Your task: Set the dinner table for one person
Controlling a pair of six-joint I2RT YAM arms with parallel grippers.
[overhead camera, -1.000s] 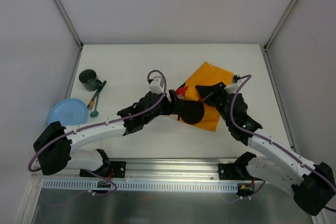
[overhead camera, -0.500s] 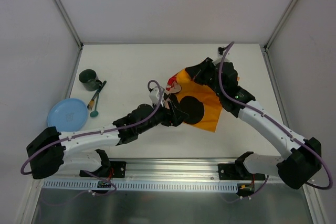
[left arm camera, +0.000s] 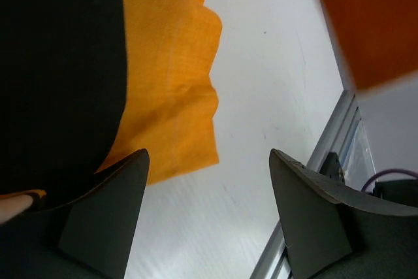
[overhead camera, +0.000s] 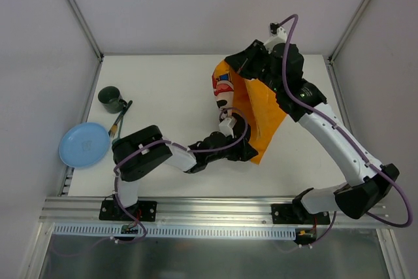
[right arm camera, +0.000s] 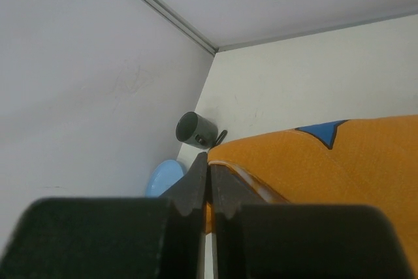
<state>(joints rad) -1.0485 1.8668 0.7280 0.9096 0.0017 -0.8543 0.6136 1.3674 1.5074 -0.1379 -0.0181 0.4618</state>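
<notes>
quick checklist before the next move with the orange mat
1. Right claw shut on the placemat edge: ok.
2. Left claw open, nothing between its jaws: ok.
3. Placemat flat on the dinner table: not ok, one side is raised.
4. Blue plate and cup apart from the cloth: ok.
5. Cloth free of the left claw's near finger: cannot tell.

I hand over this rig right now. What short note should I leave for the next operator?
Right gripper: shut on a corner of the orange placemat, raised over the dinner table.
Left gripper: open, empty, by the placemat's near edge.
Blue plate, dark cup, cutlery: at the table's left edge.
Done: nothing laid yet.
To do: spread placemat flat, then set plate, cup, cutlery.
</notes>
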